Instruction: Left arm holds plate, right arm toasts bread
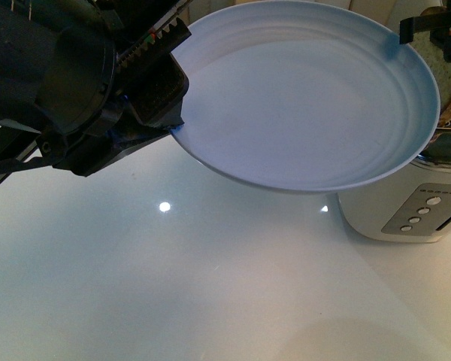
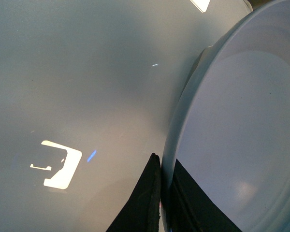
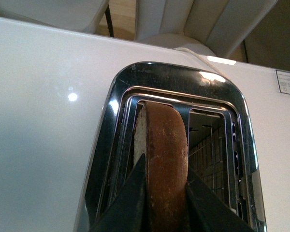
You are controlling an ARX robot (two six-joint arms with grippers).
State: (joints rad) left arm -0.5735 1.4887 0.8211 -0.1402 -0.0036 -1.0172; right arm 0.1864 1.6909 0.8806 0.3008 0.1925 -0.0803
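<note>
My left gripper point(image 1: 173, 71), on the bulky black left arm point(image 1: 52, 75), is shut on the rim of the pale blue-white plate point(image 1: 308, 98) and holds it in the air, tilted, beside the toaster point(image 1: 406, 210). In the left wrist view the jaws point(image 2: 164, 193) pinch the plate's rim point(image 2: 232, 135) from both sides. My right gripper point(image 3: 165, 174) is shut on the bread point(image 3: 166, 140), which stands edge-on, crust up, over one slot of the chrome-topped toaster point(image 3: 179, 77). In the front view the bread point(image 1: 445, 53) and right gripper point(image 1: 432, 26) peek out behind the plate's far rim.
The glossy white table point(image 1: 173, 286) spreads below the plate. The toaster's second slot point(image 3: 208, 145) is empty. Its front panel has round buttons point(image 1: 421, 214). Pale chairs point(image 3: 208, 19) stand beyond the table's far edge.
</note>
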